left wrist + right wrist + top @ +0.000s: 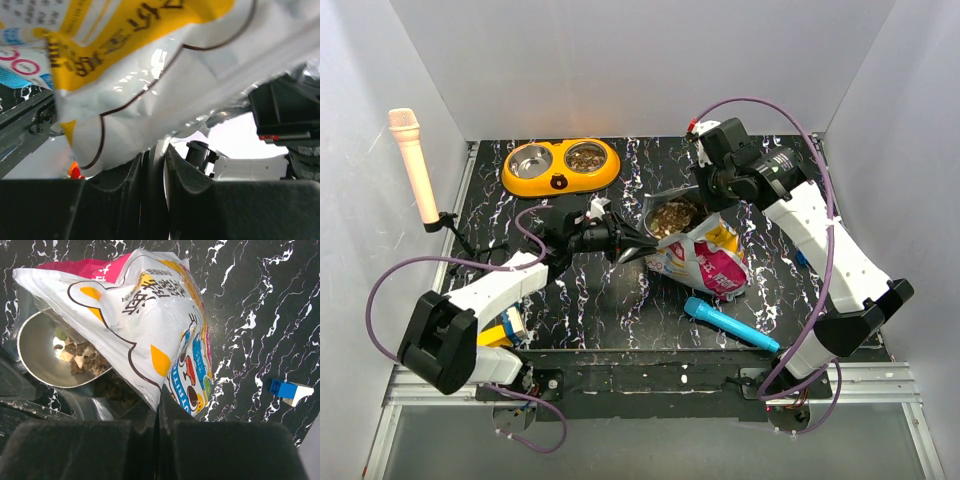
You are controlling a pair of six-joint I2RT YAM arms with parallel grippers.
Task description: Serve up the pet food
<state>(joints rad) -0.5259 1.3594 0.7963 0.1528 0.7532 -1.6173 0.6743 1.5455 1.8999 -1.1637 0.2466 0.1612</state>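
The printed pouch [705,258] lies mid-table with its mouth held open, and brown pet food [672,217] shows inside. My right gripper [706,196] is shut on the pouch's upper edge; the right wrist view shows its jaws [160,392] pinching the pouch [145,315]. My left gripper [625,243] is shut on the handle of the grey metal scoop. The scoop bowl [40,355] sits inside the pouch mouth with some kibble [82,357] in it. In the left wrist view the pouch [150,65] fills the frame above the shut jaws [157,150].
The orange double bowl [560,182] stands at the back left; its right cup [586,157] holds kibble and its left cup [528,160] looks bare. A blue toy microphone [730,325] lies near the front. A small blue-white block [290,391] lies right of the pouch. A microphone [415,165] stands far left.
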